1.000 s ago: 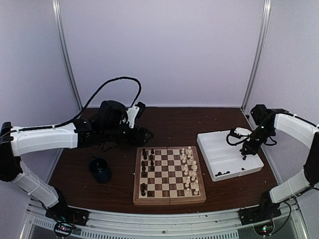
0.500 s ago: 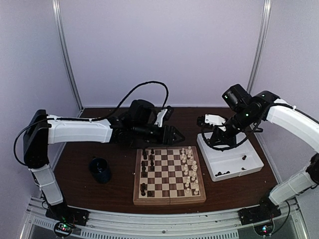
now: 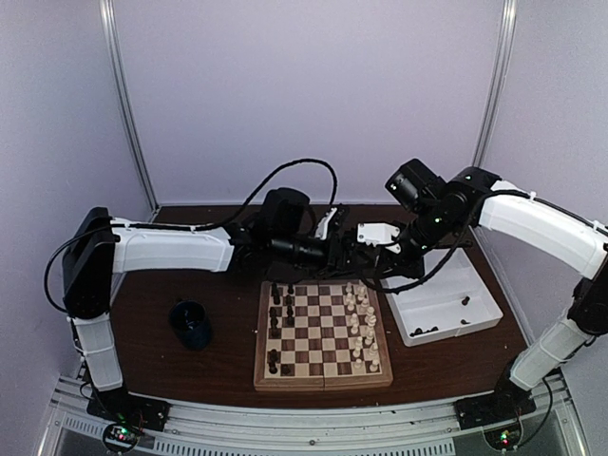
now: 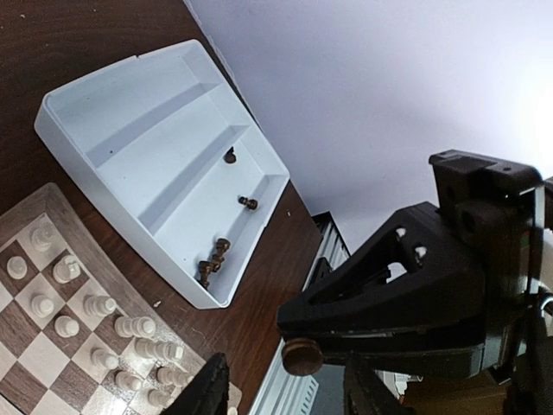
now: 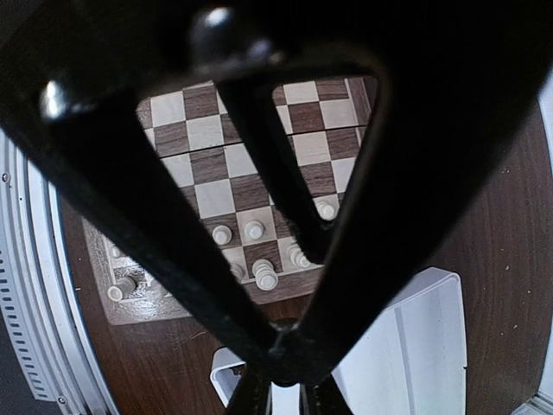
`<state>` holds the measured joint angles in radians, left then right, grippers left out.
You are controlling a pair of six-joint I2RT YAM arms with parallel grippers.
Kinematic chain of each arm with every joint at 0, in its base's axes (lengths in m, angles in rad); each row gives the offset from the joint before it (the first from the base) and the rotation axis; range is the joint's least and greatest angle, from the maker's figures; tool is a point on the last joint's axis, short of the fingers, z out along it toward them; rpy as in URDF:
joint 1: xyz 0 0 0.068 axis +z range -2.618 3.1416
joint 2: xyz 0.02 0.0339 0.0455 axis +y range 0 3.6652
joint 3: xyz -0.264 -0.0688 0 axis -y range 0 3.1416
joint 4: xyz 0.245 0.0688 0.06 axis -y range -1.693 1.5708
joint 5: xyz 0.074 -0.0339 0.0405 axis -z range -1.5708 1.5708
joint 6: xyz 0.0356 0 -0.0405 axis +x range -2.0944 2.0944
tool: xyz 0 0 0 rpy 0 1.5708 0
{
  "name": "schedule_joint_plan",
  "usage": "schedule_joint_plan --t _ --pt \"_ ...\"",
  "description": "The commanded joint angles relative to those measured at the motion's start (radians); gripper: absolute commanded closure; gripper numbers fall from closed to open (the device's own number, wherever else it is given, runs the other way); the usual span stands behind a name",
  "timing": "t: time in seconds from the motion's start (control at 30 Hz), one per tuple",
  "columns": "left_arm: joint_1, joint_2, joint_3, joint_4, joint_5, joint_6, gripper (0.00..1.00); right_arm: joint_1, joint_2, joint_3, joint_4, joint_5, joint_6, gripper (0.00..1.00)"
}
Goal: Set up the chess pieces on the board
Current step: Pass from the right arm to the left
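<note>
Soft, even light overhead; both wrist feeds are harder for me to read.
From above I get flat, diffuse light, faint shadows on the dark table (image 3: pixel 171 351), and chess pieces (image 3: pixel 359 328) too small and fuzzy to tell apart. My left wrist feed washes out on the wall (image 4: pixel 363 78). The white tray (image 4: pixel 104 104) reads clean, but the dark piece (image 4: pixel 302 356) is backlit and dim. On the right wrist feed the left gripper (image 5: pixel 276 346) is a blurred black mass with small glints, and the board (image 5: pixel 216 164) beyond it is sharp.
</note>
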<state>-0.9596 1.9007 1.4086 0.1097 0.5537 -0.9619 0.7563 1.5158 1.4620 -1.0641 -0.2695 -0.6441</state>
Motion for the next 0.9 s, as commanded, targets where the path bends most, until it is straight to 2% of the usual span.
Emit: schedule_joint_plan --t 0.0,0.4,0.7,0.87 --pt "-0.007 0.031 0.039 0.043 0.04 -0.024 0.57 0.013 0.001 0.042 -0.008 0.036 0.02 0.91" --pt "-0.008 0.062 0.044 0.102 0.073 -0.061 0.77 0.034 0.008 0.062 -0.011 0.034 0.026 0.91" --pt "-0.008 0.078 0.054 0.114 0.087 -0.082 0.75 0.034 0.02 0.081 -0.01 0.038 0.038 0.91" --pt "-0.007 0.089 0.058 0.137 0.103 -0.094 0.84 0.034 0.023 0.086 -0.007 0.032 0.044 0.91"
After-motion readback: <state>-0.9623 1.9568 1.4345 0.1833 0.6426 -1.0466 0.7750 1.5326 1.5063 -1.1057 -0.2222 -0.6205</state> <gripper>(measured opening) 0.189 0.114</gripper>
